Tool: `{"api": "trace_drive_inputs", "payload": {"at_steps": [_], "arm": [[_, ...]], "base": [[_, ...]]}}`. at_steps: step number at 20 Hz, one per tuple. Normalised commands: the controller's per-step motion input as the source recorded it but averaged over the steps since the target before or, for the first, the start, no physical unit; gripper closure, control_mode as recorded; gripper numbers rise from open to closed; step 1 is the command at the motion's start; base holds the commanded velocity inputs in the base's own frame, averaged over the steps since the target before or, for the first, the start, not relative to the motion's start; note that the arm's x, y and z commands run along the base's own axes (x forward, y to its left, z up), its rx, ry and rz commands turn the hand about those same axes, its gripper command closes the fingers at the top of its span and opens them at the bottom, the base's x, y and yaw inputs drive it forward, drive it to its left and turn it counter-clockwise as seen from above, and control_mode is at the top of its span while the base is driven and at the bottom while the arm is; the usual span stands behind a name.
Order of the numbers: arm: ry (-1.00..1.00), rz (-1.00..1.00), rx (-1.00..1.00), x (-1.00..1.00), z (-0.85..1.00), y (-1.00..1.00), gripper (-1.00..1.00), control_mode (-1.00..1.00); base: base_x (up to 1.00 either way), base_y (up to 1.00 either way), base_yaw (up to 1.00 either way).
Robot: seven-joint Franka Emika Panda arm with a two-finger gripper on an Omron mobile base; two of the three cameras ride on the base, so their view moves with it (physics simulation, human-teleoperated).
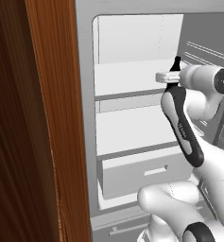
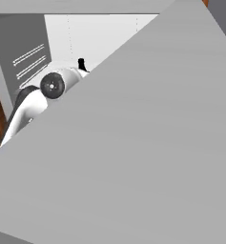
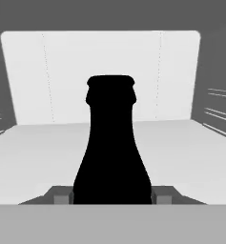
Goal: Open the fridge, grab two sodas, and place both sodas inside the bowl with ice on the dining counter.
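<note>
Black bottle (image 3: 111,147) is seen upright, clamped between the gripper (image 3: 111,196) fingers (image 3: 62,197) at its body, inside the open fridge (image 1: 132,127) above a white shelf (image 3: 190,157). No label or writing can be read on it. Its tip shows past the arm in the base views.

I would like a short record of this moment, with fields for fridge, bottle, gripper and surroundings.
fridge: door open, white shelves bare where visible, one drawer below
bottle: black cola bottle, upright, between the finger pads
gripper: gripper inside the fridge at upper shelf level, shut on the bottle's body
arm: white arm reaching into the compartment
surroundings: brown wooden cabinet left of the fridge; grey fridge door covers most of the right base view
</note>
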Motion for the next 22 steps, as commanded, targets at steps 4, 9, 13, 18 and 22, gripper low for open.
{"api": "trace_drive_inputs", "payload": {"at_steps": [4, 9, 13, 18, 22], "arm": [[-0.01, 0.00, 0.03, -1.00, 0.12, 0.00, 1.00, -1.00], [0.04, 0.00, 0.01, -0.96, 0.34, 0.00, 1.00, -1.00], [0.19, -0.02, 0.00, -0.80, 0.42, 0.04, 1.00, -1.00], [0.23, -0.03, -0.01, -0.76, 0.08, 0.06, 1.00, -1.00], [0.13, -0.02, -0.02, -0.96, -0.10, 0.03, 1.00, -1.00]], "base": [[0.00, 0.00, 0.00], [0.00, 0.00, 0.00], [0.00, 0.00, 0.00], [0.00, 0.00, 0.00], [0.00, 0.00, 0.00]]}}
